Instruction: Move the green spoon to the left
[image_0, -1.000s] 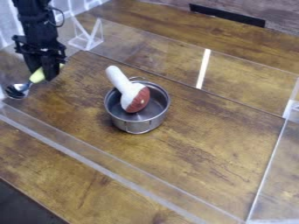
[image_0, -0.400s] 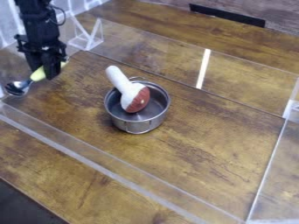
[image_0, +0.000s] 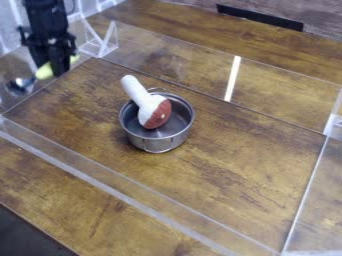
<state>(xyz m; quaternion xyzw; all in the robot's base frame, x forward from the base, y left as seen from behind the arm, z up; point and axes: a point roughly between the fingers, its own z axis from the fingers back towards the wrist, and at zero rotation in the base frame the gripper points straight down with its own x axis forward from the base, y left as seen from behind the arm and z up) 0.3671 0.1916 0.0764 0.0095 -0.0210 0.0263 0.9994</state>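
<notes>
the claw (image_0: 51, 65) has moved up a little in the picture since the frame just before, and the green spoon (image_0: 47, 72) has gone up together with it. because both have shifted by about the same amount, i judge that the spoon is being carried, and is not merely pushed. the claw is closed and pinches the spoon by its handle. for the task this looks good: the spoon is at the far left side of the view, well apart from the metal pot (image_0: 158, 143), so the move to the left seems almost finished. what remains, i think, is to set it down gently and let it go. if it is released too high, it could fall and roll.

the spoon has a pale yellow-green handle and a shiny metal bowl, which points to the lower left. its edges are blurred now, and the dark claw hides a part of the handle. whether the bowl touches the wooden table (image_0: 241, 165), i cannot tell. the pot, with the white-and-red toy (image_0: 142, 97) leaning in it, has stayed in the same place.
</notes>
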